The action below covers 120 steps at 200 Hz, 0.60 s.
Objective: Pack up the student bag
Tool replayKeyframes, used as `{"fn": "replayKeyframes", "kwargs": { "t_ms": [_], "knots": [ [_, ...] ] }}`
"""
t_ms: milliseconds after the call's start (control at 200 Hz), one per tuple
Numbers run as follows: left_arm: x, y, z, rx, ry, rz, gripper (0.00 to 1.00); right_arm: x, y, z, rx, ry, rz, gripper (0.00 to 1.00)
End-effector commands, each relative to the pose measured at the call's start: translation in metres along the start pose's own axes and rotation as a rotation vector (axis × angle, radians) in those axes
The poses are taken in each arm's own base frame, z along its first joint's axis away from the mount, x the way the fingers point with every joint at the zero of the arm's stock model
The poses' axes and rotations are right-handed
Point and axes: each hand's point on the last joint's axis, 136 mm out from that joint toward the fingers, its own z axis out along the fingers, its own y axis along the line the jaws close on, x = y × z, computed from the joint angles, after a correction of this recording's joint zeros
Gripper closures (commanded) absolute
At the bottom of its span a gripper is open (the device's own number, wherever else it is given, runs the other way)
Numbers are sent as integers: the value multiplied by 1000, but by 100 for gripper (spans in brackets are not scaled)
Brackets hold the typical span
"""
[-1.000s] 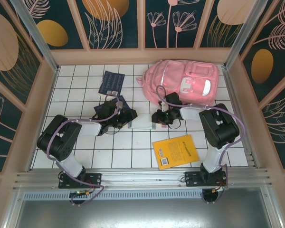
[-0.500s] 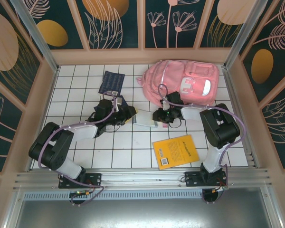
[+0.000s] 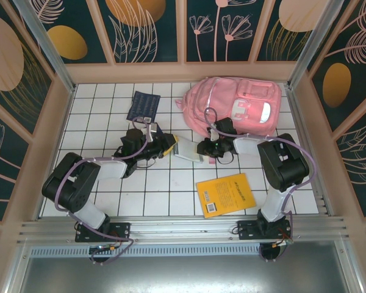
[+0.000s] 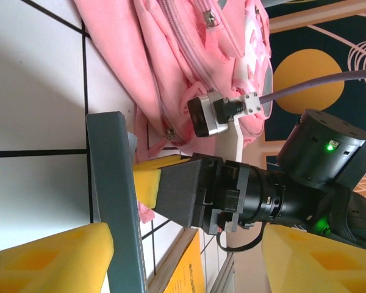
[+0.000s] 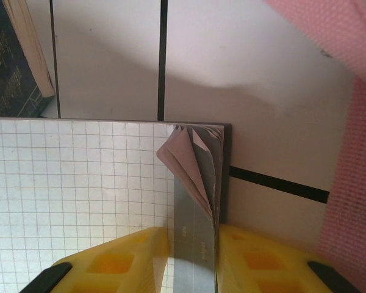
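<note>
Steadiness counts now: the right gripper [image 3: 202, 151] pinches the grid-paper notebook [image 3: 186, 149] while the left gripper [image 3: 169, 146] stands wide around its other edge, so close squarely before steering it toward the student bag [image 3: 244, 104] lying just beyond, far right.

Robot test cell, lab-type: white gridded worktop [image 3: 171, 186] boxed by aluminium frame rails [image 3: 183, 227] and floral-printed wall panels [image 3: 226, 30].
</note>
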Motion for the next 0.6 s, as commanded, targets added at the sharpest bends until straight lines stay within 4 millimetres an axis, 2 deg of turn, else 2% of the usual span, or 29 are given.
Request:
{"fn": "replayKeyframes", "kwargs": {
  "t_ms": [0,350,555,566,596],
  "knots": [
    [36,-10,12,48,152,-5,32,25,7,9,-35,73,-6,71],
    [43,1,19,21,176,-32,14,28,6,11,-44,80,0,72],
    [42,-14,22,80,175,-38,14,30,6,12,-47,86,0,72],
    [43,-7,25,66,180,-49,14,30,6,12,-47,85,2,72],
    [43,-5,26,63,181,-55,14,31,6,13,-48,87,3,72]
  ]
}}
